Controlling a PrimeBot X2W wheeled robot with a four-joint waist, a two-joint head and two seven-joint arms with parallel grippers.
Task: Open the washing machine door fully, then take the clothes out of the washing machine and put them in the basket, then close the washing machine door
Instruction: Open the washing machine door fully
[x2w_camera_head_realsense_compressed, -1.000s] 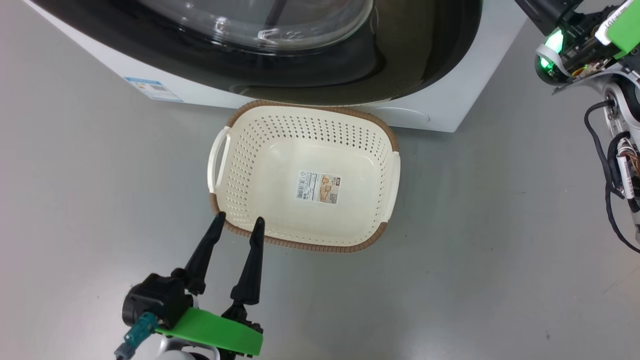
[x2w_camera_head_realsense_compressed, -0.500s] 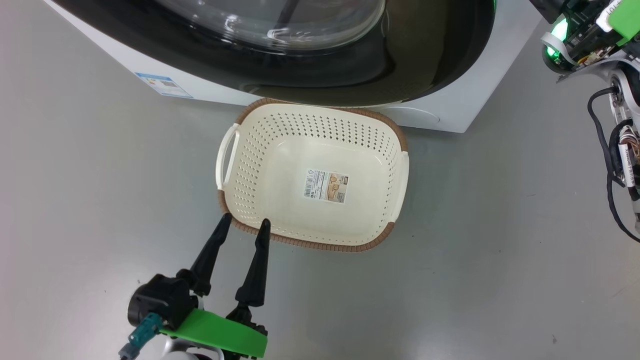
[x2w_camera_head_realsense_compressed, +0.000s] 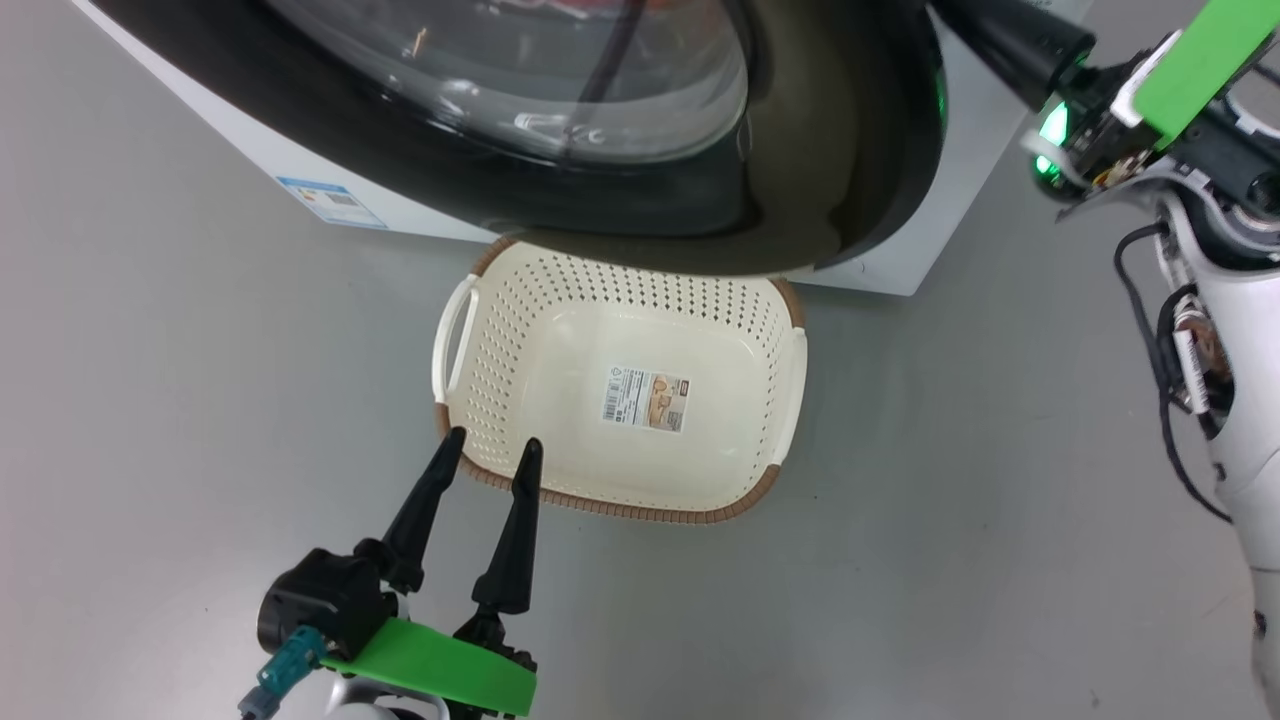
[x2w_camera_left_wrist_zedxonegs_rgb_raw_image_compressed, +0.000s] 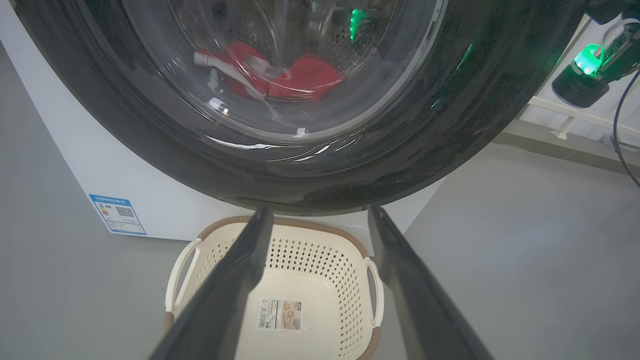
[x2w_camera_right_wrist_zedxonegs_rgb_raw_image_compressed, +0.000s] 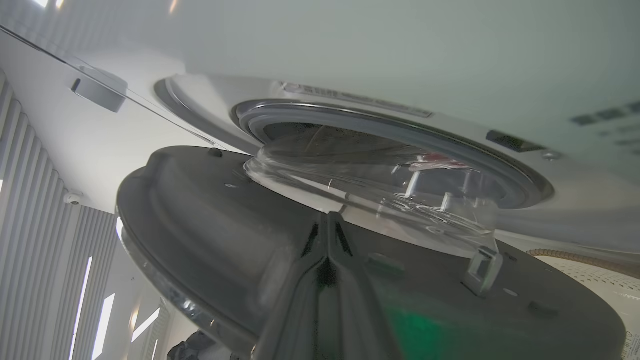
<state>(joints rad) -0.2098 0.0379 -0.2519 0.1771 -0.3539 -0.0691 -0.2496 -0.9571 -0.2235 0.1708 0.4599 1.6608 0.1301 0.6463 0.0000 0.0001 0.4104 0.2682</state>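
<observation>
Leans shut, empty right pincer (x2w_camera_right_wrist_zedxonegs_rgb_raw_image_compressed: 327, 220) on glossy black-rimmed glass door (x2w_camera_right_wrist_zedxonegs_rgb_raw_image_compressed: 200, 215) to widen it, hangs wide-open, empty left pincer (x2w_camera_head_realsense_compressed: 492, 440) by cream perforated plastic basket (x2w_camera_head_realsense_compressed: 620, 508), ready for unloading.

Access to drum opening (x2w_camera_right_wrist_zedxonegs_rgb_raw_image_compressed: 295, 131) is blocked by the ajar washing machine door (x2w_camera_head_realsense_compressed: 830, 150), glass bowl (x2w_camera_right_wrist_zedxonegs_rgb_raw_image_compressed: 370, 190) partly inside it. Far rim of basket (x2w_camera_head_realsense_compressed: 500, 340) is overhung by the door; near part and surrounding floor (x2w_camera_head_realsense_compressed: 950, 500) are left clear.
</observation>
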